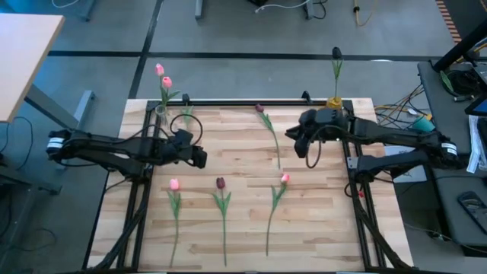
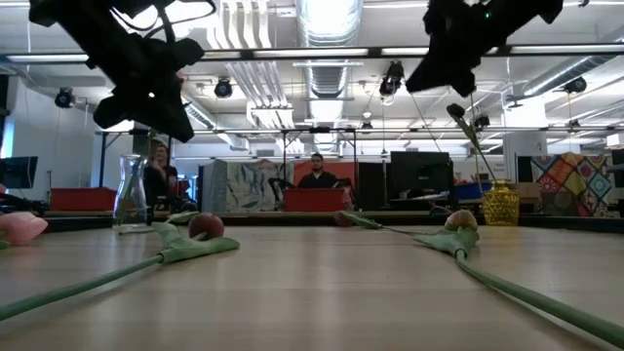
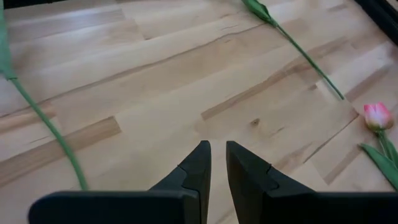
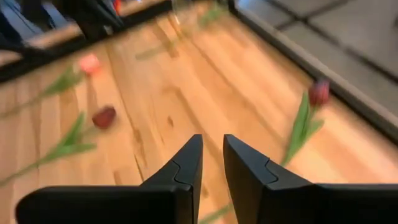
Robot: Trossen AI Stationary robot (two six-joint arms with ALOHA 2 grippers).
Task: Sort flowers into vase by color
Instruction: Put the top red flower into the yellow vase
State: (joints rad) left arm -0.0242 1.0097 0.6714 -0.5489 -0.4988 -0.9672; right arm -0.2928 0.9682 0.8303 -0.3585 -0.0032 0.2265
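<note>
Two pink tulips (image 1: 161, 74) stand in a clear glass vase (image 1: 161, 113) at the table's far left corner. One dark tulip (image 1: 336, 55) stands in a yellow vase (image 1: 335, 101) at the far right. Lying flat on the wood are a dark tulip (image 1: 260, 109) in the far middle and, nearer the front, a pink tulip (image 1: 174, 183), a dark tulip (image 1: 221, 183) and a pink tulip (image 1: 285, 179). My left gripper (image 1: 202, 159) hovers left of centre, its fingers (image 3: 202, 155) a narrow gap apart and empty. My right gripper (image 1: 292, 135) hovers right of centre, also narrowly open (image 4: 212, 138) and empty.
A black metal frame (image 1: 251, 102) runs along the table's far edge and down both sides. The stem of the far dark tulip lies between the two grippers at the table's centre. Beyond the table, people sit at desks in the room (image 2: 317, 175).
</note>
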